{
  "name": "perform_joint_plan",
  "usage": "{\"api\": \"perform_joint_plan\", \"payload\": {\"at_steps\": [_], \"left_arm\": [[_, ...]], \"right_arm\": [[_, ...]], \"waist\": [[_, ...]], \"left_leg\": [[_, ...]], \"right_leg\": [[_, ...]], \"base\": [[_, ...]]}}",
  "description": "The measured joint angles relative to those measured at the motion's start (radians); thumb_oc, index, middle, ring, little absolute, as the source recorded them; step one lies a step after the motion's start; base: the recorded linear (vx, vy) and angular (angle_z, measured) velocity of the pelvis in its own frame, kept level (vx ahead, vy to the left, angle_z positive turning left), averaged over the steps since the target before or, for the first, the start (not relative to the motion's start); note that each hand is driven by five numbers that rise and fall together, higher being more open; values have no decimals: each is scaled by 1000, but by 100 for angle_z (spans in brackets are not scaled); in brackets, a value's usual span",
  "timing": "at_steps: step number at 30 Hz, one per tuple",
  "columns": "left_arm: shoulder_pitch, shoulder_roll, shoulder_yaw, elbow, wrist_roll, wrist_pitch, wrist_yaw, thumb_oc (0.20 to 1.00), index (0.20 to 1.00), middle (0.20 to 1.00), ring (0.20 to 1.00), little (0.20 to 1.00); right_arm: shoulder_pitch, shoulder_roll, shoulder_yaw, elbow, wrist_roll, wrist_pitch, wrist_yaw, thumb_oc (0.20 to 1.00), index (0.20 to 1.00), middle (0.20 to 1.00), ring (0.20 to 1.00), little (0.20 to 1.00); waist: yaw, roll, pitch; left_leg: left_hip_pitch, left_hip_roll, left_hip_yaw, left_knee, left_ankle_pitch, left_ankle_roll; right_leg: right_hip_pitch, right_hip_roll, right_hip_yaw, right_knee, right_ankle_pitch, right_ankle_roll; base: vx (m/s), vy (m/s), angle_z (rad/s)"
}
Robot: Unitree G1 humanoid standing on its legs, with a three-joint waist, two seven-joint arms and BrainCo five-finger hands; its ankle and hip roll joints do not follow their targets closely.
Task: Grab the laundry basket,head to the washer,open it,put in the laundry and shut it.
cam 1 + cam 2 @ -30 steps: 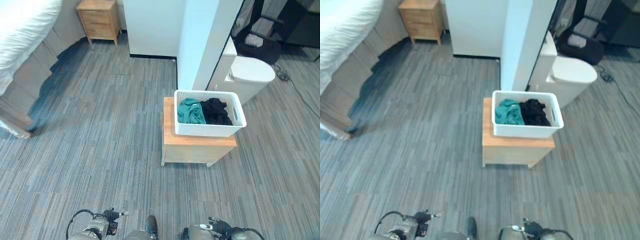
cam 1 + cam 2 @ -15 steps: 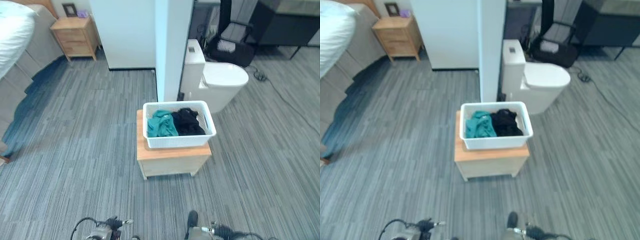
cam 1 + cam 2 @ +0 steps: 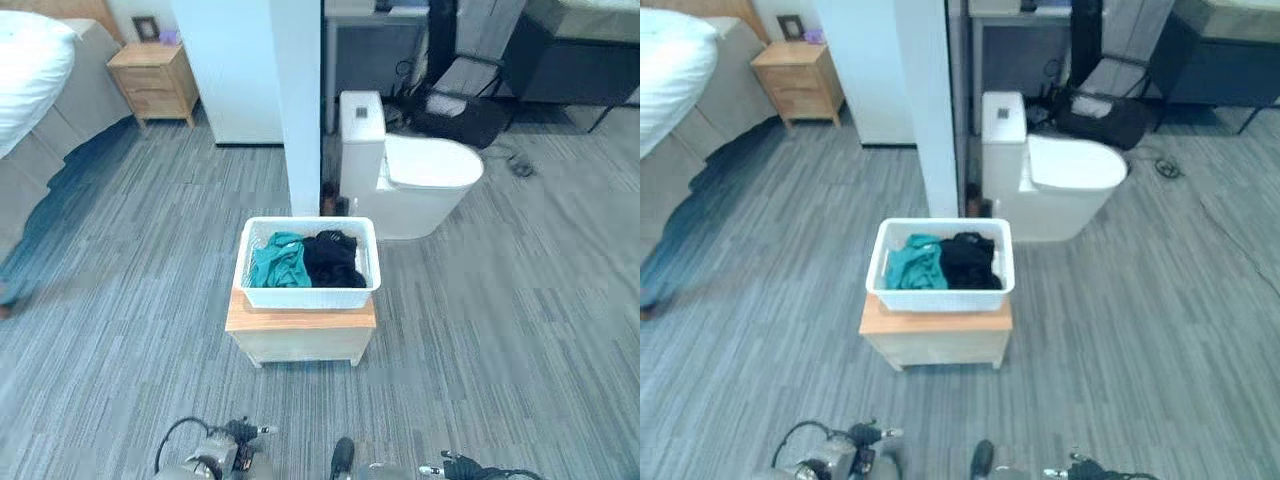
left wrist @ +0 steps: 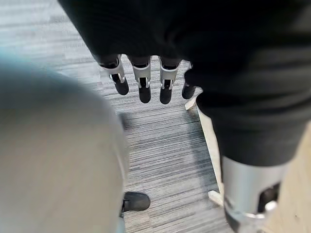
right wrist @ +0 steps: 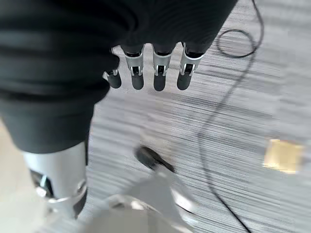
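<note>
Bedroom, grey striped carpet (image 3: 120,300). Left hand (image 4: 146,77) hangs low, fingers straight and relaxed, holding nothing; right hand (image 5: 150,73) likewise slack and empty. Judgement: approach phase, arms kept down while walking. Ahead: white laundry basket (image 3: 308,265) on low wooden stand (image 3: 300,335), raised for easy grab; teal cloth (image 3: 278,262) and black cloth (image 3: 333,258) inside. Just behind basket: white partition (image 3: 296,100). Beyond basket, right of partition: toilet (image 3: 405,170). Far left of basket: bed (image 3: 30,70), nightstand (image 3: 155,80).
</note>
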Motion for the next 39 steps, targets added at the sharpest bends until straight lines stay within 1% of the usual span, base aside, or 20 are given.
{"api": "perform_joint_plan", "payload": {"at_steps": [2, 6, 7, 10, 11, 12, 16, 18, 19, 20, 21, 22, 25, 26, 27, 28, 30, 32, 34, 39], "left_arm": [[1, 9, 11, -10, -8, -2, 1, 1000, 1000, 1000, 1000, 1000], [39, 2, 41, -2, -8, -2, 0, 1000, 1000, 1000, 1000, 1000], [39, 3, 60, 0, -9, -1, 0, 1000, 1000, 1000, 1000, 1000], [31, 4, 77, 2, -8, 0, 0, 1000, 1000, 1000, 1000, 1000], [30, 3, 76, 3, -8, 0, 0, 1000, 1000, 1000, 1000, 1000], [28, 11, 75, 7, -8, -1, 1, 1000, 1000, 1000, 1000, 1000], [12, 23, 47, 7, -5, -1, 0, 1000, 1000, 1000, 1000, 1000], [23, 28, 39, 5, -1, 1, 1, 1000, 1000, 1000, 1000, 1000], [28, 34, 43, 1, -1, 0, 1, 1000, 1000, 1000, 1000, 1000], [32, 37, 35, -8, -2, 1, 2, 1000, 1000, 1000, 1000, 1000], [29, 45, 30, -5, -2, 2, 3, 1000, 1000, 1000, 1000, 1000], [24, 45, 28, 1, -2, 2, 3, 1000, 1000, 1000, 1000, 1000], [30, 44, 19, 0, -1, 0, 4, 1000, 1000, 1000, 1000, 1000], [40, 42, 17, 1, -1, 1, 5, 1000, 1000, 1000, 1000, 1000], [42, 43, 18, 3, -1, 4, 5, 1000, 1000, 1000, 1000, 1000], [44, 42, 17, 4, 0, 6, 5, 1000, 1000, 1000, 1000, 1000], [73, 50, 24, -6, 0, -3, 6, 1000, 1000, 1000, 1000, 1000], [92, 50, 23, -10, 1, -3, 10, 1000, 1000, 1000, 1000, 1000], [114, 41, 30, -11, 0, -4, 10, 1000, 1000, 1000, 1000, 1000], [120, 34, 37, -11, -5, -5, 5, 1000, 1000, 1000, 1000, 1000]], "right_arm": [[-5, 9, 0, 6, -1, -1, 0, 1000, 1000, 1000, 1000, 1000], [8, 3, -3, 9, -1, 0, -5, 1000, 1000, 1000, 1000, 1000], [8, 1, -4, 12, -1, 1, -5, 1000, 1000, 1000, 1000, 1000], [7, 8, -1, 6, -4, 1, -2, 1000, 1000, 1000, 1000, 1000], [12, 7, -1, 3, -13, 1, -1, 1000, 1000, 1000, 1000, 1000], [10, 23, -1, -4, -19, 1, -2, 1000, 1000, 1000, 1000, 1000], [0, 34, -4, -31, -19, 0, -2, 1000, 1000, 1000, 1000, 1000], [1, 36, -4, -56, -19, -3, -1, 1000, 1000, 1000, 1000, 1000], [5, 39, -5, -70, -19, -2, -1, 1000, 1000, 1000, 1000, 1000], [8, 41, -10, -81, -17, -5, -2, 1000, 1000, 1000, 1000, 1000], [6, 48, -15, -81, -13, -7, -3, 1000, 1000, 1000, 1000, 1000], [3, 52, -14, -82, -5, -9, -3, 1000, 1000, 1000, 1000, 1000], [10, 58, -13, -72, 13, -6, -2, 1000, 1000, 1000, 1000, 1000], [4, 59, -16, -71, 27, -9, -2, 1000, 1000, 1000, 1000, 1000], [4, 62, -33, -68, 43, -10, -2, 1000, 1000, 1000, 1000, 1000], [7, 65, -38, -69, 61, -9, -2, 1000, 1000, 1000, 1000, 1000], [41, 80, -59, -59, 82, -8, -1, 1000, 1000, 1000, 1000, 1000], [49, 74, -81, -49, 94, -7, -2, 1000, 1000, 1000, 1000, 1000], [53, 50, -147, -49, 168, -7, -1, 1000, 1000, 1000, 1000, 1000], [91, 40, -161, -72, 258, -6, 21, 1000, 1000, 1000, 1000, 1000]], "waist": [[4, 7, 5], [-14, 12, -23], [-15, 15, -22], [-2, 0, -13], [-4, 11, -16], [-4, -3, -10], [10, -21, -14], [24, -13, -10], [30, -13, -8], [24, -11, -3], [13, 6, 5], [-5, 11, 5], [-1, -7, 6], [1, -14, 14], [-7, -15, 19], [-21, -18, 17], [-15, -46, -2], [-12, -28, -22], [-24, 6, -43], [-28, 37, -60]], "left_leg": [[-18, 12, -5, -4, 7, 8], [31, -36, -25, 90, -5, 28], [45, -67, -47, 102, -29, 75], [69, -123, -28, 112, -77, 153], [71, -120, -28, 111, -74, 176], [87, -134, -25, 115, -107, 188], [125, -170, -5, 97, -138, 225], [159, -192, 11, 93, -162, 257], [170, -208, 12, 91, -179, 283], [181, -214, 0, 68, -170, 287], [195, -203, -21, 25, -142, 283], [196, -200, -44, 8, -127, 282], [205, -214, -56, -12, -127, 283], [205, -213, -64, -9, -129, 285], [206, -213, -86, -9, -129, 283], [207, -214, -102, -10, -127, 280], [238, -219, -112, -10, -137, 249], [256, -191, -112, -10, -147, 220], [261, -158, -113, -9, -150, 192], [261, -141, -119, -9, -154, 173]], "right_leg": [[21, 19, 9, 0, -8, 3], [67, 29, 37, 10, -27, 7], [69, 18, 45, 11, -26, 5], [69, -20, 77, 45, -48, 37], [69, -19, 79, 61, -60, 46], [66, -41, 84, 101, -87, 57], [8, -106, 108, 260, -142, 78], [-38, -196, 90, 416, -174, 94], [-66, -231, 102, 458, -151, 117], [-90, -236, 121, 505, -142, 147], [-109, -188, 196, 509, -172, 159], [-111, -145, 224, 452, -170, 165], [-130, -138, 206, 279, -145, 161], [-159, -147, 198, 187, -70, 169], [-163, -144, 221, 162, -42, 180], [-157, -147, 244, 143, -16, 174], [-111, -162, 220, 89, 89, 154], [-61, -130, 210, 36, 99, 147], [-40, -95, 201, 8, 104, 118], [-35, -78, 190, 8, 92, 100]], "base": [[254, 187, -28], [241, 238, -21], [256, 342, -21], [187, 285, -31], [120, 233, -16], [122, 235, -2], [59, 163, -4], [98, 273, -26], [124, 246, -8], [111, 44, 12], [40, 2, 55], [95, -28, 55], [74, -52, 26], [112, -90, 25], [103, -117, 41], [99, -111, 73], [75, -83, 43], [59, -70, -4], [93, -73, -4], [62, -25, 3]]}}
